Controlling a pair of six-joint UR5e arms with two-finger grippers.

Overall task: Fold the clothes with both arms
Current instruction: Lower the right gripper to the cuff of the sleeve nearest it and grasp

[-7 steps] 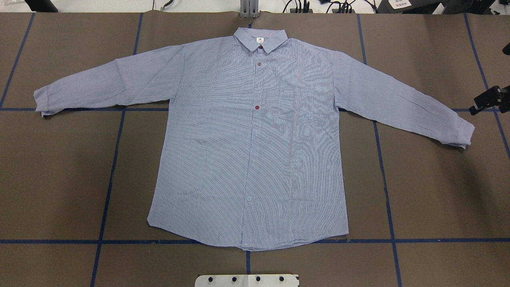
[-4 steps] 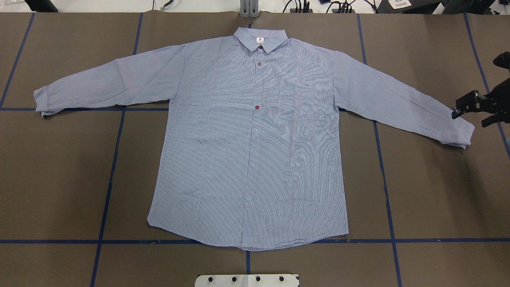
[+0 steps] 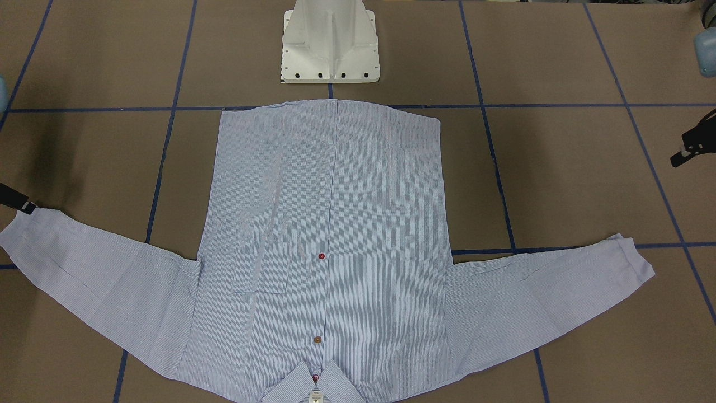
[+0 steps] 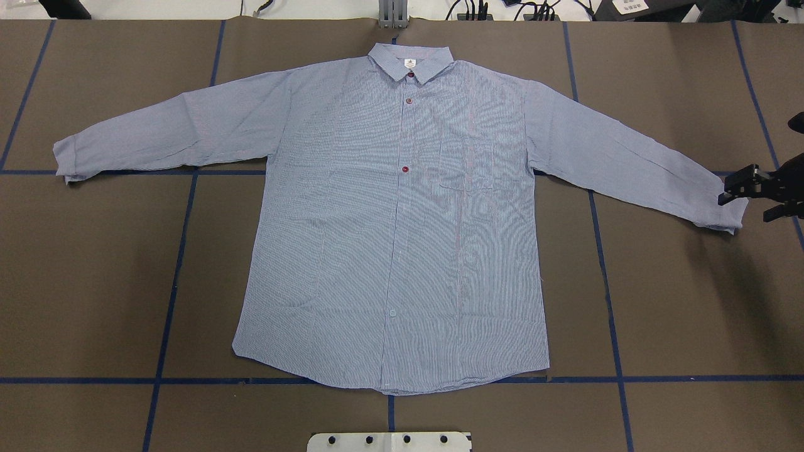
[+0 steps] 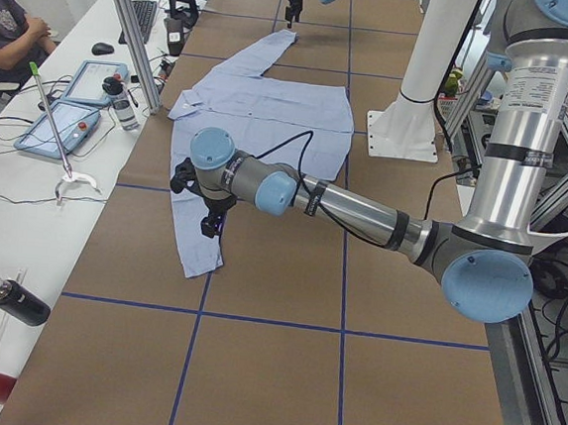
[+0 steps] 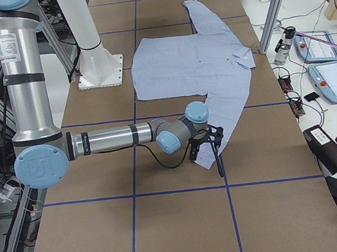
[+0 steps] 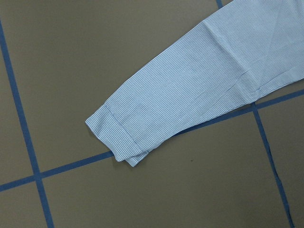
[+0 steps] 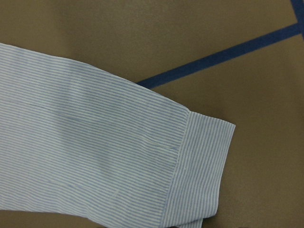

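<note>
Right tool (image 4: 750,196): fingers read as spread with nothing between them, sitting right at the end of the right cuff (image 8: 199,166). Left tool (image 3: 689,148): open too, with its fingers spread. It's off to the side of the left cuff (image 7: 114,135), and its wrist view looks down on that cuff from above.

Step, my read: approach for the sleeve grasp, with no fold made yet. Next, each tool needs to drop onto its cuff, pinch it, then carry the sleeve inward across the body.

Shirt (image 4: 389,220) lies flat, front up, mid-table (image 4: 94,282). Collar (image 4: 409,61) points away from the robot, hem (image 4: 389,383) toward its base. The body's long axis runs collar-to-hem, and the sleeves are splayed to both sides, slanting slightly robot-ward.
</note>
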